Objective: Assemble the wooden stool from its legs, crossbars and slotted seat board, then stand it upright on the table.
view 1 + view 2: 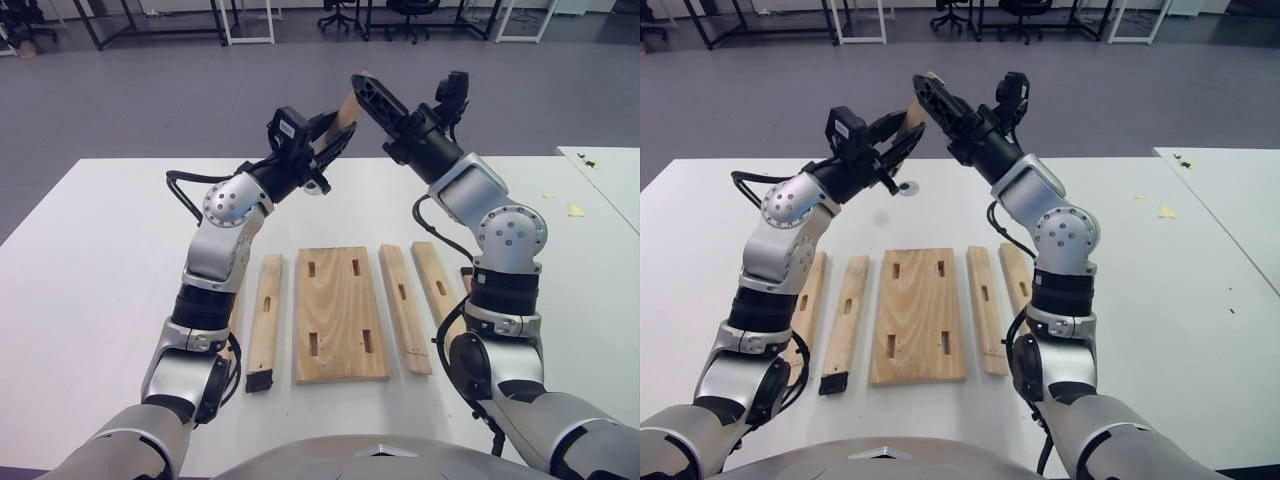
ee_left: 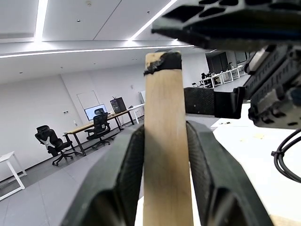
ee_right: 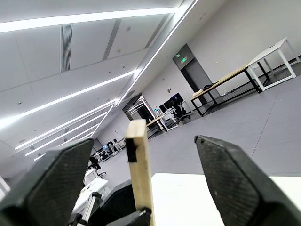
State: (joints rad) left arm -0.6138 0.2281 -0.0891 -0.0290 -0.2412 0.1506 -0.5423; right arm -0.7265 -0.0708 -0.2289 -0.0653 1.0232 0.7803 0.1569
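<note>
Wide tabletop (image 1: pixel 90 270) at frame left and right gives passage; lower centre is blocked by the slotted seat board (image 1: pixel 340 312) and flanking planks (image 1: pixel 266 312) (left arm (image 1: pixel 232 205) and right arm (image 1: pixel 500 235) crowd upper centre).

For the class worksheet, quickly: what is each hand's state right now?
Left hand: closed on a wooden bar.
Right hand: open, gripping nothing, close to the bar's end.

You work under bright, even overhead light: long ceiling strips (image 3: pixel 70 21) burn white, glaring in both wrist views. The white table (image 1: pixel 90 250) gives a soft sheen, and the seat board (image 1: pixel 340 310) casts only a thin, faint shadow. The raised wooden crossbar (image 2: pixel 162 155) shows pale between the left gripper's (image 2: pixel 163 127) dark fingers (image 2: pixel 117 188).
</note>
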